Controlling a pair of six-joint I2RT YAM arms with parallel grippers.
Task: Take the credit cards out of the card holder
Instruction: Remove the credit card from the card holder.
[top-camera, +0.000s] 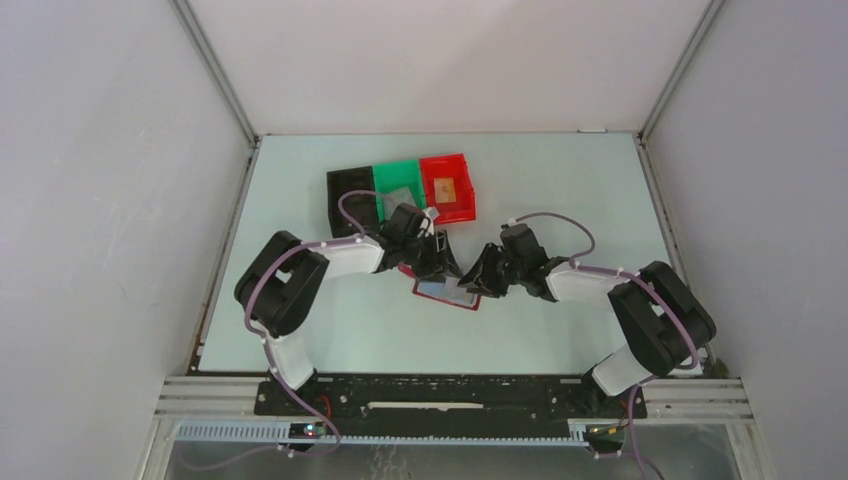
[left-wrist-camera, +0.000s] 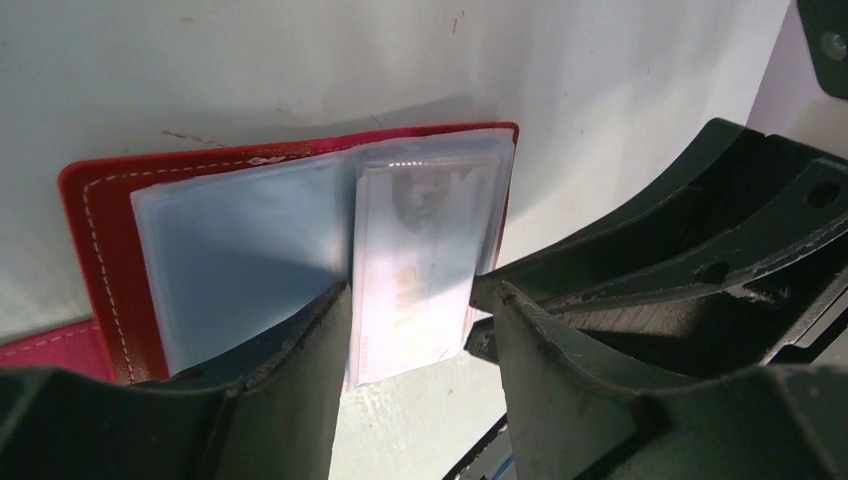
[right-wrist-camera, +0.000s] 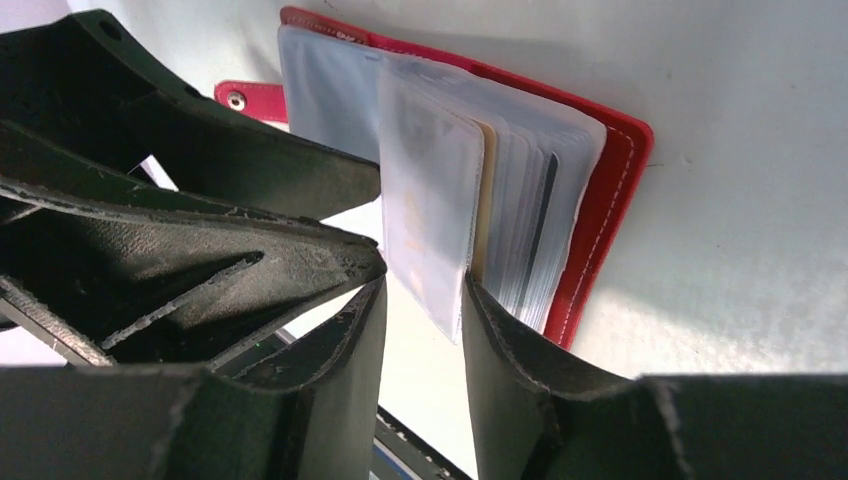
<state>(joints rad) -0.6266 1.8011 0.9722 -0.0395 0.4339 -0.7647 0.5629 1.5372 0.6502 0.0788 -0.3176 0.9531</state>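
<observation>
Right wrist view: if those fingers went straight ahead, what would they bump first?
Probably the clear plastic sleeve standing up from the open card holder; it sits right between the fingers. How close is hard to tell.

Top view: bright, even, diffuse light with soft shadows beneath the arms (top-camera: 350, 258) on the table (top-camera: 560, 330); wrist views: white glare on the clear sleeves (left-wrist-camera: 240, 250) of the card holder (left-wrist-camera: 95, 220), its shadow cast on the table, left gripper (left-wrist-camera: 420, 300) and right gripper (right-wrist-camera: 422, 290) dark and soft-focused
</observation>
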